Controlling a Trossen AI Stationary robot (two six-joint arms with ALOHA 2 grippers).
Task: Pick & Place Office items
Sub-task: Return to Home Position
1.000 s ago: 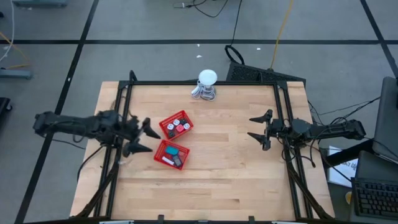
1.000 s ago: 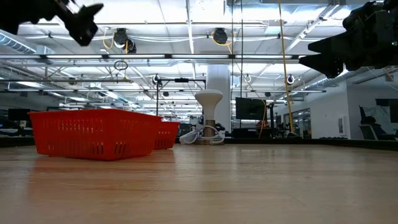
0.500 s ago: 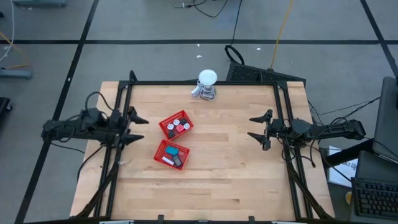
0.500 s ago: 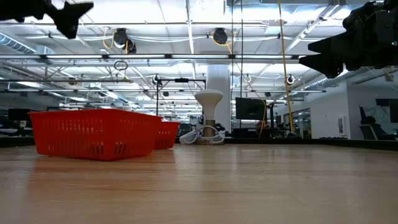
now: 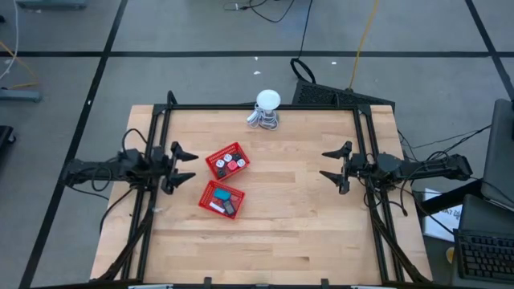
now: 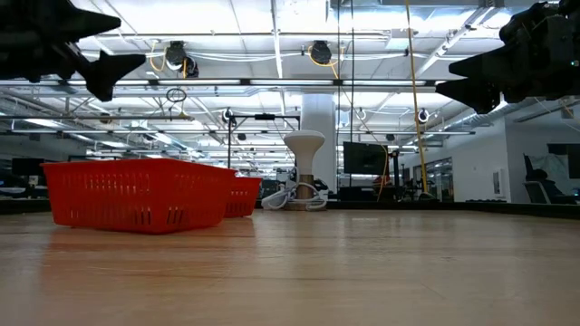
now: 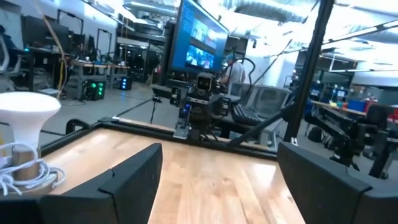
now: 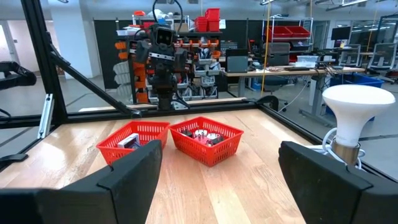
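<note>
Light, hard, slick-looking items lie in 2 baskets, probably best pinched across flat sides; left gripper and right gripper hang spread, empty, at opposite table edges.

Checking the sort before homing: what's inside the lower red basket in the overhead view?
A light blue piece, a dark piece and a white piece lie in the basket. Anything beneath them is covered.

I read the tabletop as pale wood, smooth with a soft sheen (grain plainly visible); the two baskets are red mesh plastic; left gripper and right gripper look matt black.
</note>
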